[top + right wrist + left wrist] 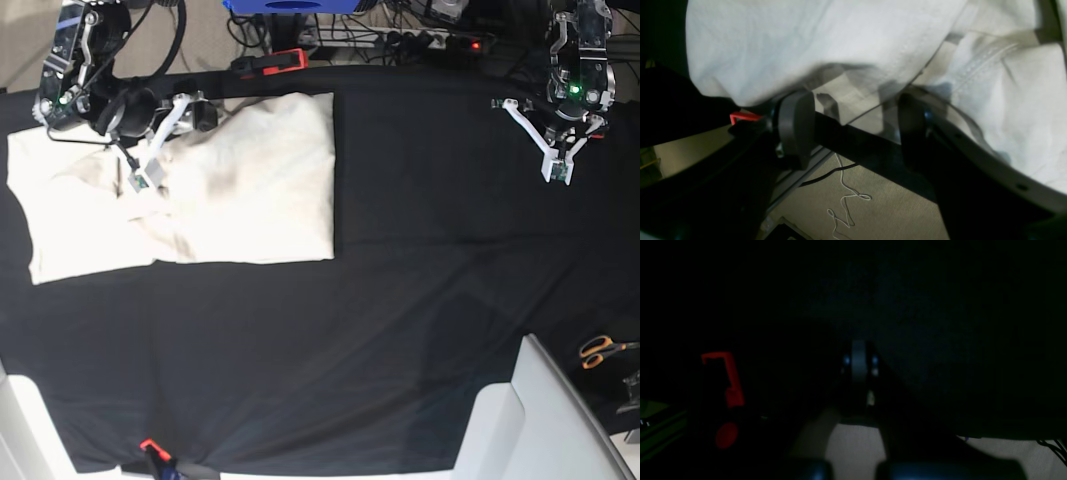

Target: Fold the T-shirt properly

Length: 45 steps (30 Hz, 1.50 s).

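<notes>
The cream T-shirt [230, 190] lies wrinkled on the black table cloth [420, 260] at the far left, partly folded with a straight right edge. My right gripper [195, 112] is over the shirt's back edge. In the right wrist view the right gripper [853, 110] is open, its two fingers [796, 126] wide apart, with T-shirt [800, 43] fabric bunched just beyond the tips. My left gripper [565, 125] hangs over bare cloth at the far right, well away from the shirt. The left wrist view is very dark, and there the left gripper [858, 363] is shut on nothing.
A red clamp [270, 62] grips the table's back edge near the shirt. Orange-handled scissors [600, 348] lie at the right edge. A white object [530, 420] stands at the front right. Cables trail on the floor [846, 196] behind the table.
</notes>
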Each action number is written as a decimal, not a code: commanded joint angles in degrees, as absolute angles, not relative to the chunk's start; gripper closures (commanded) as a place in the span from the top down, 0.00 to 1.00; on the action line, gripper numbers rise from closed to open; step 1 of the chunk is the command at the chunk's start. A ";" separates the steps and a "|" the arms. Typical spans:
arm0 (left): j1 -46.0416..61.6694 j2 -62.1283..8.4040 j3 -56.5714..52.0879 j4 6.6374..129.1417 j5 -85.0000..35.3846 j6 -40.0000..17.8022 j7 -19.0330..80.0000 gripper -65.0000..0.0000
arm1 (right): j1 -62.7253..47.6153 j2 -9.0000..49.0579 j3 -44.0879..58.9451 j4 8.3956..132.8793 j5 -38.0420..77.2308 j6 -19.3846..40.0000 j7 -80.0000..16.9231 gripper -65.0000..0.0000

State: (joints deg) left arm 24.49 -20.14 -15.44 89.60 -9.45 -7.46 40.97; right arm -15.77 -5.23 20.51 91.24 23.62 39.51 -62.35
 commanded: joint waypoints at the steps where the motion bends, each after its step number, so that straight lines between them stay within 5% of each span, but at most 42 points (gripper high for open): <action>1: 24.57 -20.88 -15.87 90.33 -9.54 -7.08 40.40 0.00 | -15.34 -5.14 20.44 91.91 24.48 39.78 -61.76 0.56; 14: 24.57 -21.32 -15.87 90.33 -9.54 -7.08 40.40 0.00 | -14.02 -5.05 20.35 86.02 24.48 40.00 -59.91 0.53; 20: 24.57 -21.32 -15.87 90.33 -9.54 -7.08 40.40 0.00 | -14.02 -5.05 20.35 86.20 24.40 40.00 -59.91 0.10; 22: 24.48 -21.32 -15.87 90.33 -9.54 -7.08 40.40 0.00 | -14.11 -5.05 20.35 86.55 24.40 40.00 -59.91 0.04; 45: 24.31 -21.32 -15.87 90.33 -9.54 -7.08 40.40 0.00 | -16.22 -1.36 20.88 98.15 24.13 32.48 -65.89 0.03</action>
